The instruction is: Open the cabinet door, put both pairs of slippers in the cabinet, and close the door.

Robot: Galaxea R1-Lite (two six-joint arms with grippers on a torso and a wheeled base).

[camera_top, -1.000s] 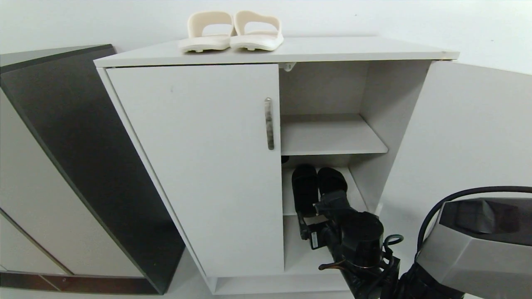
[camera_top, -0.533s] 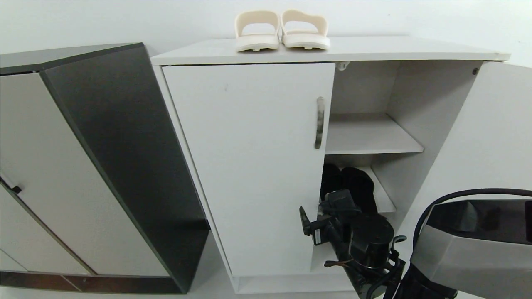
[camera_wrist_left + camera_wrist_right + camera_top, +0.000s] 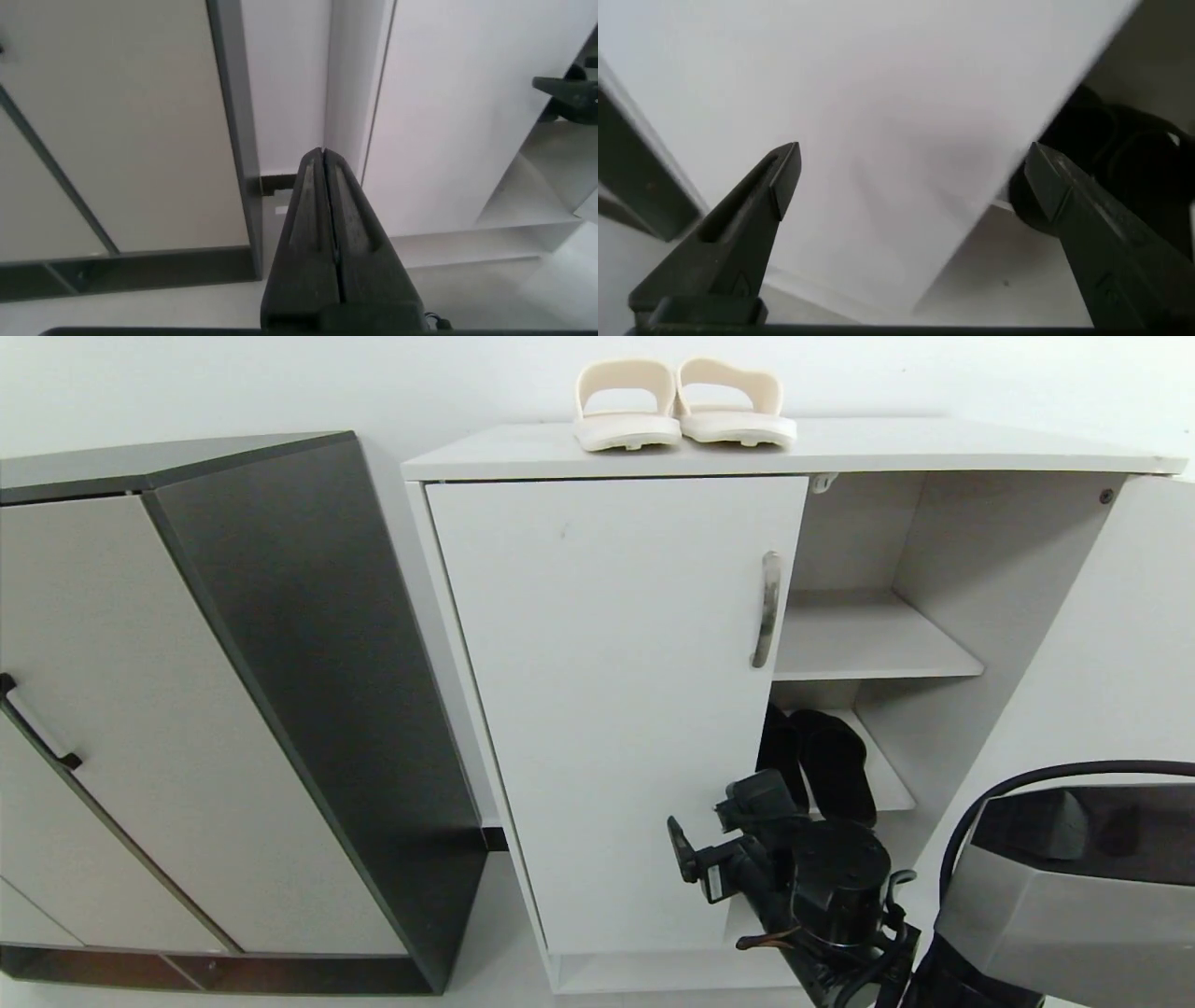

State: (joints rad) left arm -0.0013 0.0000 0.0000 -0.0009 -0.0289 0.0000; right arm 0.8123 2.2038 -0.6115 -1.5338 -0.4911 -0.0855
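— What do we see change?
— Our view shifts. Our right hand [image 3: 714,831], spread, is now drawn back from the black slippers [image 3: 834,767] on the lower shelf [image 3: 892,786] of the cabinet [image 3: 607,709].
— And our left hand [image 3: 323,161]?
— Pressed together. The cream slippers [image 3: 686,411] lie on the cabinet top.

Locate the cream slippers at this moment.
In the head view, the cream slippers sit side by side on the cabinet top, above its closed door.

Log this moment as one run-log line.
cabinet door: open | black slippers: inside, on shelf | cream slippers: on cabinet top | left gripper: shut | right gripper: open, empty
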